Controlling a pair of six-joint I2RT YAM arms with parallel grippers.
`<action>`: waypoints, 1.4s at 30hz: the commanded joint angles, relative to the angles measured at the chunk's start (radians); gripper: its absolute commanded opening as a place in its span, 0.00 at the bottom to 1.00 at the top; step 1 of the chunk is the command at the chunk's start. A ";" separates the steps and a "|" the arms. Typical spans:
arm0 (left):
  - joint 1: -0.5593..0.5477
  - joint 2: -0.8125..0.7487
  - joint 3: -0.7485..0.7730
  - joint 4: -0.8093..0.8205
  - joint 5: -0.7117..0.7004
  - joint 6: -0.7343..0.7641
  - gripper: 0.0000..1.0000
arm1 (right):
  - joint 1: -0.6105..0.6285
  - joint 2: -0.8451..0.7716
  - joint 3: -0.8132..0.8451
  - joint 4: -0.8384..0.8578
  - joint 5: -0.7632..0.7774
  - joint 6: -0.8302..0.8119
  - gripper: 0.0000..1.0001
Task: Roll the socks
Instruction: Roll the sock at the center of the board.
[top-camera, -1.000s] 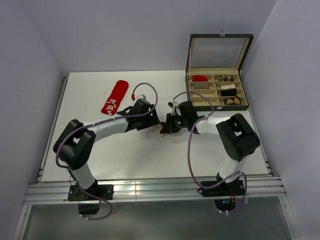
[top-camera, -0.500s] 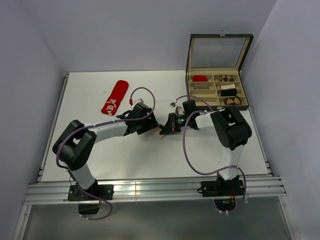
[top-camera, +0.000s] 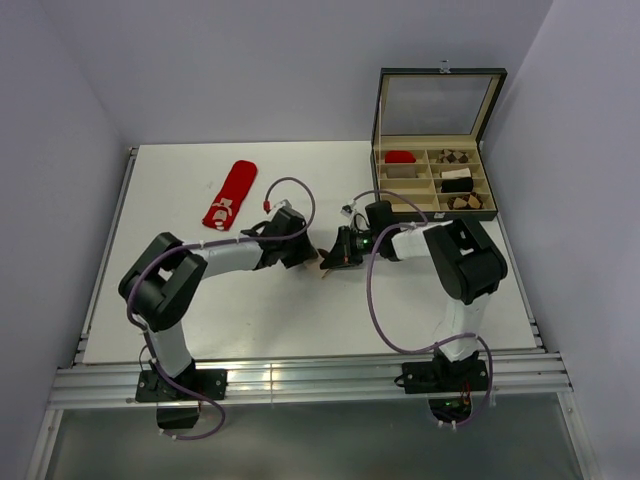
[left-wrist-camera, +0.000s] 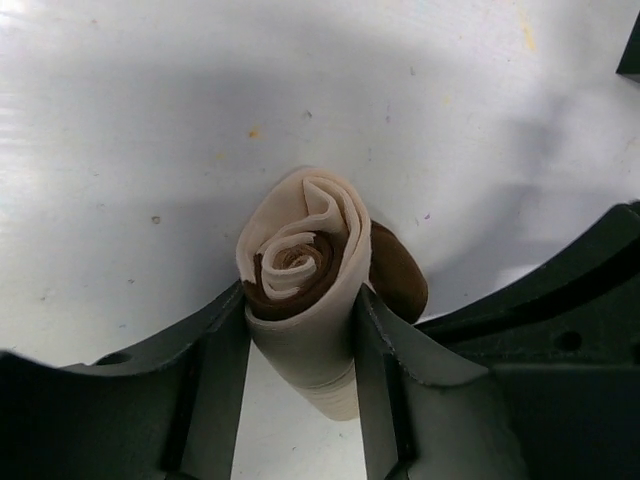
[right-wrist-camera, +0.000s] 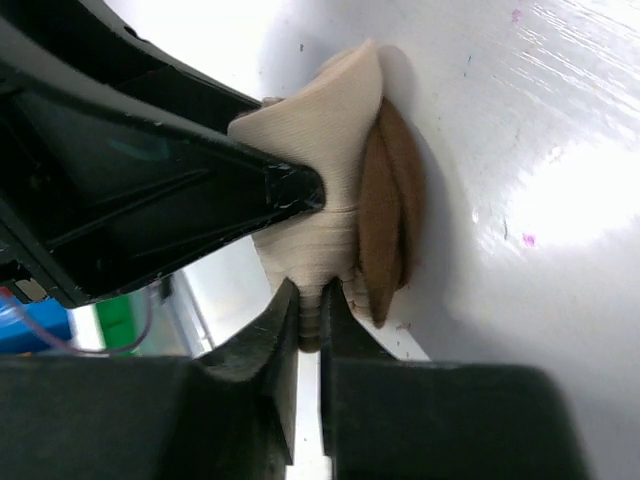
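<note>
Cream sock (left-wrist-camera: 305, 270): rolled, mid-table (top-camera: 300, 310).
Left end effector (left-wrist-camera: 300, 300): half-closed, clamping the roll's sides.
Right end effector (right-wrist-camera: 310, 290): nearly shut, pinching the roll's edge.
Advice: squeeze evenly, or the coil likely springs loose.

my left claw (left-wrist-camera: 300, 310) and right claw (right-wrist-camera: 310, 295) crowding the cream sock (left-wrist-camera: 300, 240), open table (top-camera: 300, 310) nearer me, box (top-camera: 437, 214) walling far right

Bright, even light from above leaves only faint soft shadows on the white counter (top-camera: 300, 315) in the top view, a broad grey shadow rings the cream sock (left-wrist-camera: 310, 270) in the left wrist view, and the right wrist view shows white glare at right.
</note>
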 joint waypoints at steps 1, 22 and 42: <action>-0.002 0.053 0.018 -0.069 -0.017 0.045 0.45 | 0.014 -0.079 -0.057 -0.062 0.182 -0.068 0.12; -0.003 0.109 0.114 -0.092 0.082 0.223 0.44 | 0.415 -0.431 -0.117 -0.057 1.012 -0.357 0.56; -0.005 0.106 0.127 -0.092 0.104 0.231 0.47 | 0.508 -0.182 -0.082 -0.028 1.178 -0.380 0.08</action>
